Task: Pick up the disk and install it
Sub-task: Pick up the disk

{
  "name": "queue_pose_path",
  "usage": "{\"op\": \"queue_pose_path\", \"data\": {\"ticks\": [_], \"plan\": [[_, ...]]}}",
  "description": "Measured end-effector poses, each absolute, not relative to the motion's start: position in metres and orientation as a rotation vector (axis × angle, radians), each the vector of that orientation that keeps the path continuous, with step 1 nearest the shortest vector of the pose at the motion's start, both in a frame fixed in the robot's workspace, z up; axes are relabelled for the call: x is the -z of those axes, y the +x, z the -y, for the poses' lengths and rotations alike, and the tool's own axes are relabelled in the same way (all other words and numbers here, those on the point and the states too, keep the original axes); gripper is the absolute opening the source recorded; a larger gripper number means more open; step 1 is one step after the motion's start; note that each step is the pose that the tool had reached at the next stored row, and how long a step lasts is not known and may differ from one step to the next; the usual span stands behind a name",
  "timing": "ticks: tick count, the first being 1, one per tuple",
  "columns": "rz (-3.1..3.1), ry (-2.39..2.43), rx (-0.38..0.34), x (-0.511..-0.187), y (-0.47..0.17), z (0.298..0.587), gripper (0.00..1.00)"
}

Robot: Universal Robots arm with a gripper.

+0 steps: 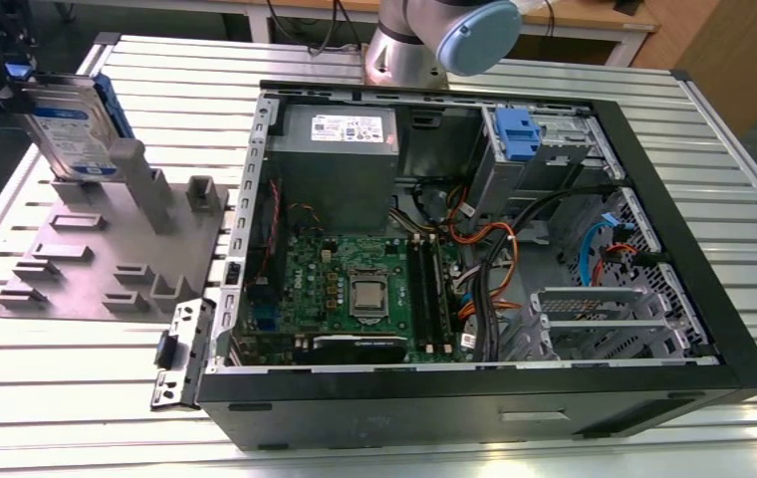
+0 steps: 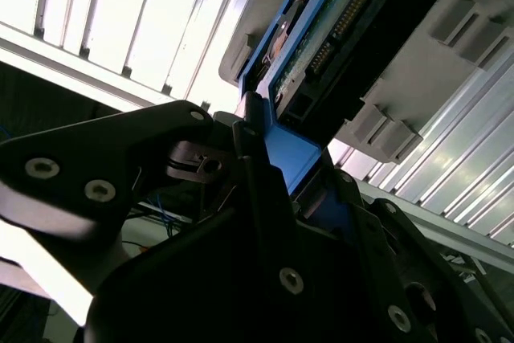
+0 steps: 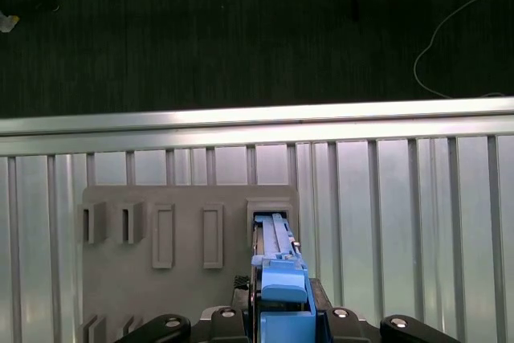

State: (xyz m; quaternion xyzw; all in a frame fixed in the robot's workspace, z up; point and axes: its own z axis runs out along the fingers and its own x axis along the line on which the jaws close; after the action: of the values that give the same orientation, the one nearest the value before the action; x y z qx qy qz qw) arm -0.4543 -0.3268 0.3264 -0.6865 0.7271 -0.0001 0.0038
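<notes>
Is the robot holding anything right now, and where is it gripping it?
Yes: the gripper clamps the disk by its blue end, the disk standing upright in the grey holder.

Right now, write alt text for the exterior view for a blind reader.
A silver, blue-framed disk stands upright in a grey fixture plate at the exterior view's left, with the black end effector at its top edge. Beside it, an open computer case lies on a slatted metal table, its motherboard exposed.

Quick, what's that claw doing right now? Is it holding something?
Gripper: closed on the blue end of the disk, which stands on edge in the grey holder.
</notes>
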Motion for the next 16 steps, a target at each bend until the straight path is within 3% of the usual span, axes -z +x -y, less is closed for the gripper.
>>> {"op": "queue_pose_path", "data": {"ticks": [16], "plan": [[-2.279, -2.152, 0.0, -0.3294, -0.4543, 0.3268, 0.36]]}}
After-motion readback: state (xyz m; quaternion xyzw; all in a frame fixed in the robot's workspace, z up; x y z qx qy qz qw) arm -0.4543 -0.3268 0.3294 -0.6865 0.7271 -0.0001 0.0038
